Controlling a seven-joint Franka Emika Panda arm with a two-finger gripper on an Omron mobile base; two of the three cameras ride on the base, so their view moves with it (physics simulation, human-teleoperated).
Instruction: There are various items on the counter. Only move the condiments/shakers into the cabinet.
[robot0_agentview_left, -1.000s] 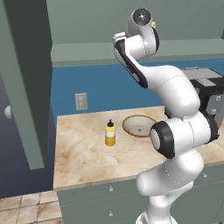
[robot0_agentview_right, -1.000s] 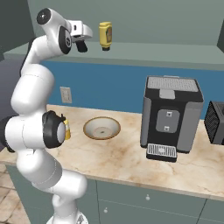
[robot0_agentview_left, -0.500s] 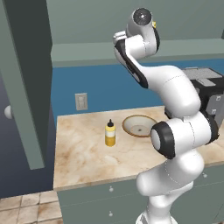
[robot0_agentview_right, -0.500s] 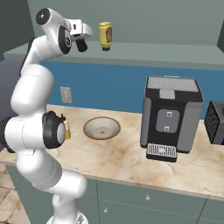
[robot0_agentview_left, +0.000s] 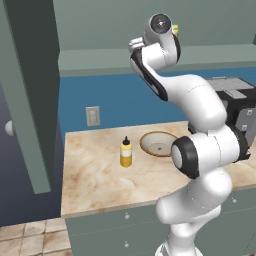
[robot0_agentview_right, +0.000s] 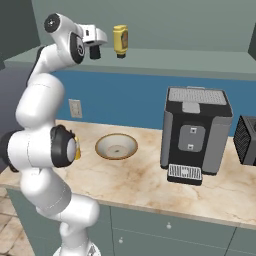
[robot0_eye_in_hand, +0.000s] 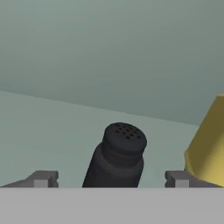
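Note:
A black shaker stands on the cabinet shelf between my spread fingertips, with a gap on each side. My gripper is open and holds nothing; it hangs at shelf height. Just to the shaker's right on the shelf is the yellow bottle. Down on the counter the yellow squeeze bottle with its black nozzle stands left of the brown-rimmed pale bowl.
The big black coffee machine stands on the counter right of the bowl, with another dark appliance at the far right. The tall cabinet door hangs open at the left. A wall socket sits on the blue backsplash.
The fingers have spread apart and let go of the black shaker on the shelf. The arm has barely moved.

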